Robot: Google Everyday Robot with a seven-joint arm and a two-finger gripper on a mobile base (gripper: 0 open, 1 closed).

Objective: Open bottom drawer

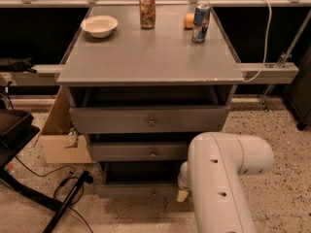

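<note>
The grey cabinet has three drawers stacked under its top. The bottom drawer [141,190] is the lowest and shallowest front, with a small round knob [153,192]. It stands out a little from the frame, with a dark gap above it. My gripper [182,194] is low at the right end of the bottom drawer's front, mostly hidden behind my white arm [221,178]. Only a small beige tip of it shows against the drawer.
The mid drawer [141,152] and top drawer [148,120] also stand slightly out. On the cabinet top [146,52] are a white bowl [99,25], two cans [147,11] [200,22] and an orange [189,20]. A cardboard box [60,140] and cables [68,188] lie at the left.
</note>
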